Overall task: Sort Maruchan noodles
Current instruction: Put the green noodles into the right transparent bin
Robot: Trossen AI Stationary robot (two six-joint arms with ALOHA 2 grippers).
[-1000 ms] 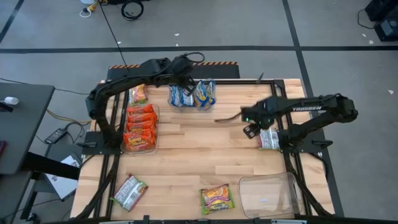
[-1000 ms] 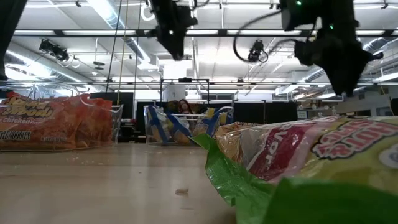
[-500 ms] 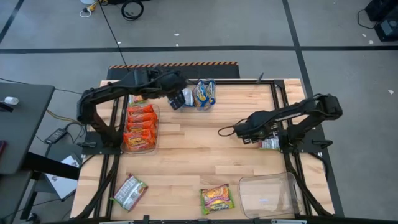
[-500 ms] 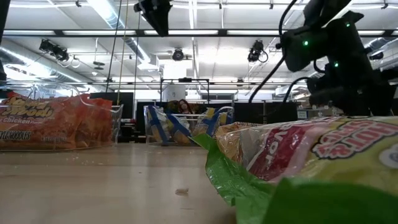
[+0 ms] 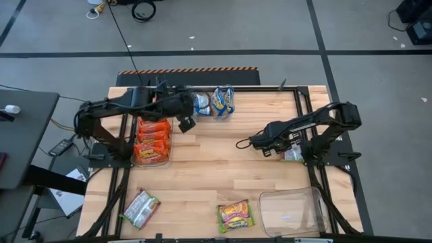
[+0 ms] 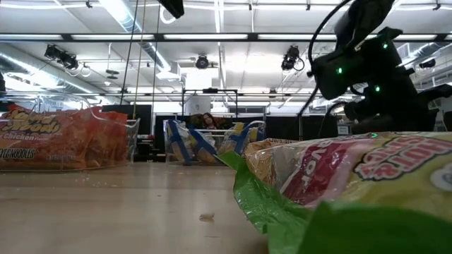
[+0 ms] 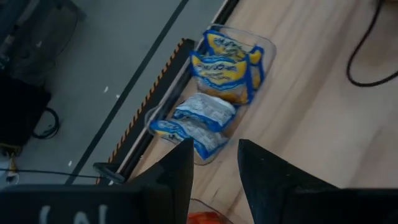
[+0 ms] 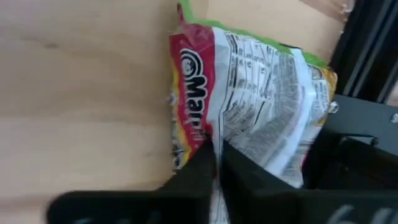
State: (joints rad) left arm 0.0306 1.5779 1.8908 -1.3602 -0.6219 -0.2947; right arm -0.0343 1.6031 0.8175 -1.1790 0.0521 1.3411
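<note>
The right gripper (image 5: 264,150) is low at the table's (image 5: 223,172) right side, and in its wrist view the two fingers (image 8: 202,168) stand almost together with only a thin slit between them, their tips against the edge of a green-edged packet (image 8: 261,118) that lies face down by the right frame rail — whether they pinch the wrapper I cannot tell. From above that packet (image 5: 291,155) shows only partly, under the arm. The left gripper (image 5: 183,123) hangs above the table's far left, between the orange packets and the blue ones; its fingers (image 7: 261,180) stand apart with nothing between them. The orange packets (image 5: 152,137) are stacked in a clear tray (image 5: 167,158) at the left edge. The blue-and-yellow packets (image 5: 214,102) stand on edge in a second tray at the far edge — the left wrist view shows four of them (image 7: 214,93) leaning together. Near the front edge, a silver-and-red packet (image 5: 141,208) lies loose at the left, and a yellow-green one (image 5: 233,216) lies at the middle, just beside an empty tray (image 5: 291,210) at the front right corner. In the low view the yellow-green packet (image 6: 353,190) fills the foreground.
</note>
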